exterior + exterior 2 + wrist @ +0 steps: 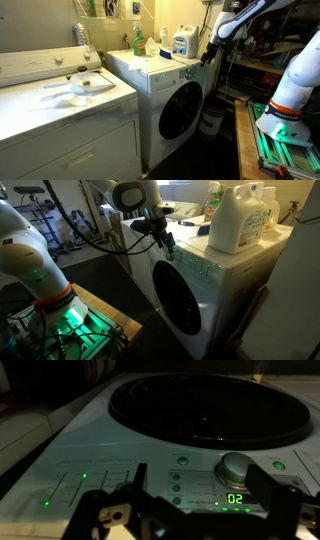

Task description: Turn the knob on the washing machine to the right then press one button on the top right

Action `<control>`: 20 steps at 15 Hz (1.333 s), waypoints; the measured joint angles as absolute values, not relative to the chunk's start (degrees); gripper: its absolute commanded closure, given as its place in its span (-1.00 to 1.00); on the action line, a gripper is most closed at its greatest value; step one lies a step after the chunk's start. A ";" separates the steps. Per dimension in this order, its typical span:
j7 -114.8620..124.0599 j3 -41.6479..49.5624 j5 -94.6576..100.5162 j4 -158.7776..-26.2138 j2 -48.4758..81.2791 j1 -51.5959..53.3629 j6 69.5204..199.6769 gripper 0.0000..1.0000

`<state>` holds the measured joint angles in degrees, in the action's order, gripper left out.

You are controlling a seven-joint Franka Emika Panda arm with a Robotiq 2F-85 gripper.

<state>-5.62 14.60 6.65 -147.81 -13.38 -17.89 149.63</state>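
Note:
The white front-loading washing machine point(165, 85) point(215, 280) has a round dark glass door point(180, 110) point(180, 305). My gripper point(208, 52) point(165, 240) hovers at the control panel on its upper front edge. In the wrist view the gripper point(200, 498) is open, its dark fingers to either side of the panel. The silver knob point(238, 468) lies between them, close to the finger on the right of the picture. A green display point(235, 498) reads 02. Small round buttons point(176, 488) sit beside the knob. The door point(205, 405) fills the top of this view.
A white and blue detergent jug point(182, 42) point(240, 220) and a green bottle point(138, 40) stand on the washer. A wider white appliance point(60, 115) with items on its top stands beside it. The robot base point(285, 125) point(55, 305) glows green.

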 measured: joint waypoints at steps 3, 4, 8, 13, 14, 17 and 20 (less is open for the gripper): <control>-5.36 14.60 6.65 -149.25 -14.05 -17.88 151.88 -1.00; -5.33 14.60 6.65 -149.25 -14.09 -17.88 151.88 -1.00; -5.28 14.58 6.23 -148.71 -13.60 -17.45 151.90 -1.00; -2.02 13.66 6.23 -145.53 -8.04 -17.10 155.14 0.03; -1.41 13.60 6.30 -144.97 -6.80 -17.10 155.94 0.16; -0.89 13.56 6.31 -143.78 -3.58 -17.07 159.14 0.61; -0.77 13.57 6.31 -142.89 -1.11 -17.07 162.13 1.00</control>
<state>-0.77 13.57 6.31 -142.89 -1.11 -17.07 162.13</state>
